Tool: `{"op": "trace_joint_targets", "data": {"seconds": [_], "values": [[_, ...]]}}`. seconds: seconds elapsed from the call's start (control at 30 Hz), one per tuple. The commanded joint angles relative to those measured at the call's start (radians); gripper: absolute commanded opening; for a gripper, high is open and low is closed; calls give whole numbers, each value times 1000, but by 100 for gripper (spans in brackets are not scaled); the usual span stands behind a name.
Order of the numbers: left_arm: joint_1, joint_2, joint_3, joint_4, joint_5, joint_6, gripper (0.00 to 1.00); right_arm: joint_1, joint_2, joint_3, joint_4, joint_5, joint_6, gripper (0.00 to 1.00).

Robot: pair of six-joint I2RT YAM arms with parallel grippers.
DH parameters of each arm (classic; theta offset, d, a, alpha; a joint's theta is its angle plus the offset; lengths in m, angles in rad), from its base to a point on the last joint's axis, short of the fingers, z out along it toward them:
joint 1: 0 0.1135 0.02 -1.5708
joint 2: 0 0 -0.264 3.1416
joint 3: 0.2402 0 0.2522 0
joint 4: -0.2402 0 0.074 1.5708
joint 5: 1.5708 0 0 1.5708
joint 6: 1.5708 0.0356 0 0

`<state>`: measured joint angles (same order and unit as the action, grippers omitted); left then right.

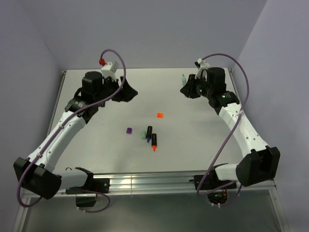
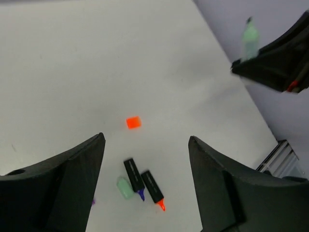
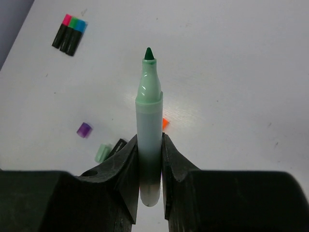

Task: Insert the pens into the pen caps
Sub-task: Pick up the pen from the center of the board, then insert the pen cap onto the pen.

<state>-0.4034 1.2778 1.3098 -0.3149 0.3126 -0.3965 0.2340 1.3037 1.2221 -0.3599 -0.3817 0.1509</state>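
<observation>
Pinching a pale green pen point(image 3: 148, 111) tip-up in the right gripper point(image 3: 149, 145), jaws clamped on the lower barrel, dark tip bare. Hovering with it over the far right corner of the bench point(image 1: 203, 125), well apart from everything else. Reads to me as the carry step: pen in hand, not yet anywhere near a cap.

Matching pale green cap point(image 1: 143, 135) lying mid-bench, just beside a black purple-tipped pen point(image 1: 148, 131), can't tell whether touching. Orange-tipped pen point(image 1: 154, 142) right next to that, closer to the near edge. Orange cap point(image 1: 160, 115) alone a bit toward the far edge, purple cap point(image 1: 129, 130) a bit toward the left edge. Also three more pens point(image 3: 70, 33) side by side with pink, green and blue ends, showing only in the right wrist view.

Left gripper point(image 2: 147, 140) hanging near the far edge, left of middle, jaws wide apart, holding nothing.

Next up, probably: keep that pen up and bring the left gripper down to the mid-bench cap. Likely needs the left gripper down on the cap first to pin it, otherwise expect a skid on the push.
</observation>
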Motion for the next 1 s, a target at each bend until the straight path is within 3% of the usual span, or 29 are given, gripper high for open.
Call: {"op": "trace_joint_targets", "data": {"seconds": [0.0, 0.13, 0.27, 0.63, 0.97], "values": [[-17, -3, -157, -61, -87, -24, 74, -39, -53, -22, 18, -6, -30, 0], [-83, 46, -265, -35, -115, -28, 64, -45, -69, -53, 13, 1, -43, 0], [-155, 113, -319, -27, -150, -91, 65, -58, -66, -49, 3, 0, -51, 0], [-294, 334, -284, -82, -276, -225, 56, -91, -15, -35, 1, -19, -57, 0], [-313, 407, -244, -96, -308, -245, 51, -104, -20, -52, 1, -37, -59, 0]]}}
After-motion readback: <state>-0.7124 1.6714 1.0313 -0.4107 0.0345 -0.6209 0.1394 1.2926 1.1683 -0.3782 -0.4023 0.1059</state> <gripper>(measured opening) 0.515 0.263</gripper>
